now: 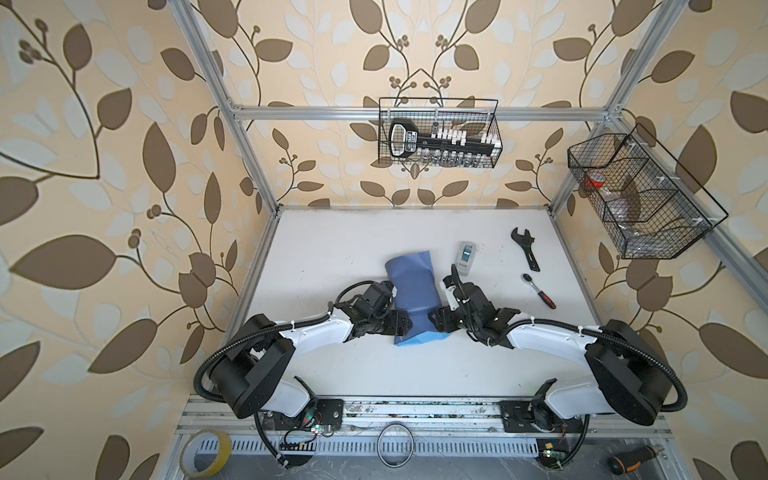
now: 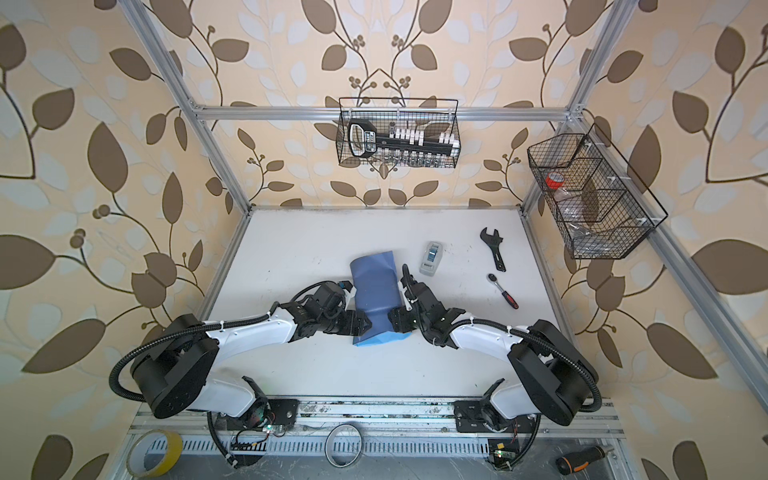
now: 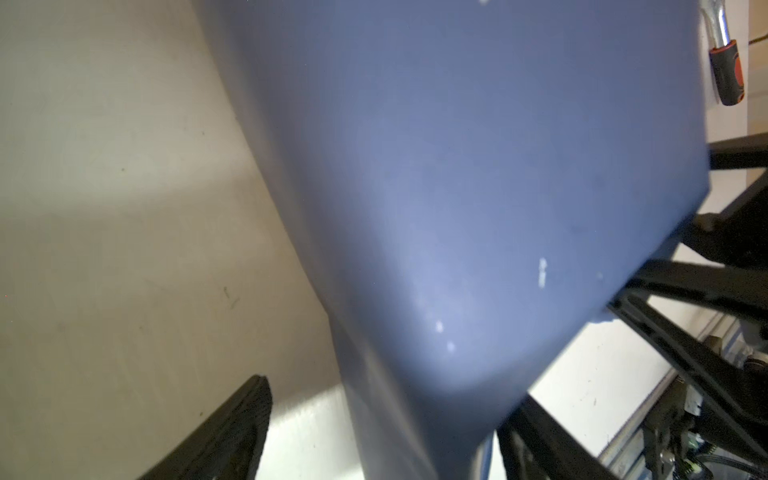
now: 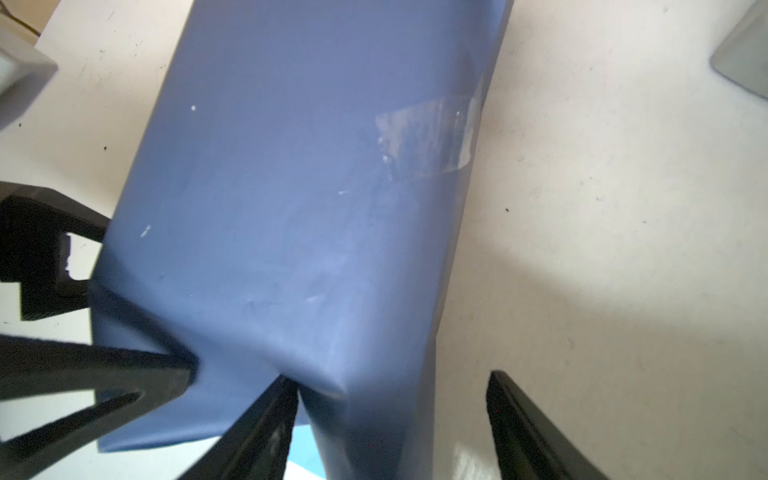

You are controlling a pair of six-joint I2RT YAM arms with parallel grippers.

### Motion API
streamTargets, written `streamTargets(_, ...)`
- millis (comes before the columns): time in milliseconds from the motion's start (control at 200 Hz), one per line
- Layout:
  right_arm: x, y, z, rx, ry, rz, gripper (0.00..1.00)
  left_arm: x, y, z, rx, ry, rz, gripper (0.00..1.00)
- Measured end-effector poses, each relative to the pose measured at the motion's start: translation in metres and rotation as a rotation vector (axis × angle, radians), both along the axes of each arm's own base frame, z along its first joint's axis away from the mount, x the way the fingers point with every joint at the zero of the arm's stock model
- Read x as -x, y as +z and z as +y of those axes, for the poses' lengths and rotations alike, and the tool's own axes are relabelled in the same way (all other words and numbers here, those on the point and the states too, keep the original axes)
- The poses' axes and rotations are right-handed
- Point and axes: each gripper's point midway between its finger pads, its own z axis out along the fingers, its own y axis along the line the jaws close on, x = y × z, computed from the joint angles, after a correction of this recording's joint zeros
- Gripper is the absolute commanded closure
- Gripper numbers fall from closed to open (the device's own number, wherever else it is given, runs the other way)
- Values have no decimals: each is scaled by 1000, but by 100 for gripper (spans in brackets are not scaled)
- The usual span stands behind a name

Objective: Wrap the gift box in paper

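Observation:
The paper (image 1: pixel 413 286) (image 2: pixel 376 282) lies mid-table as a slate-blue tube, with a light-blue edge showing at its near end. A strip of clear tape (image 4: pixel 428 141) holds its seam. The gift box is hidden under the paper. My left gripper (image 1: pixel 409 326) (image 3: pixel 388 392) and right gripper (image 1: pixel 432 318) (image 4: pixel 392 378) meet the tube's near end from opposite sides. Both stand open, jaws straddling the pushed-in paper (image 3: pixel 457 187) (image 4: pixel 291 208). One right finger touches the fold; the other is apart from it.
A grey-white tape dispenser (image 1: pixel 466 257), a black wrench (image 1: pixel 525 249) and a ratchet (image 1: pixel 539 289) lie right of the paper. Wire baskets hang on the back rail (image 1: pixel 438 133) and right rail (image 1: pixel 636 195). A yellow tape roll (image 1: pixel 206 457) and a screwdriver (image 1: pixel 633 459) lie in front.

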Motion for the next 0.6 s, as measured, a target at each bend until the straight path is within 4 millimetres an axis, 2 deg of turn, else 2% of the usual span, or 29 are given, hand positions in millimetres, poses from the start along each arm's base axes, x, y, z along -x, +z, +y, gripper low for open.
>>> streamTargets(70,1,-2,-1,13,-2,-7,31,-2,-6,1,-20,1,-3,19)
streamTargets(230,3,-4,0,43,-3,-30,35,-7,-7,-2,-33,3,-32,22)
streamTargets(600,0,-7,-4,91,-35,-76,46,-3,-11,-4,-127,10,-103,34)
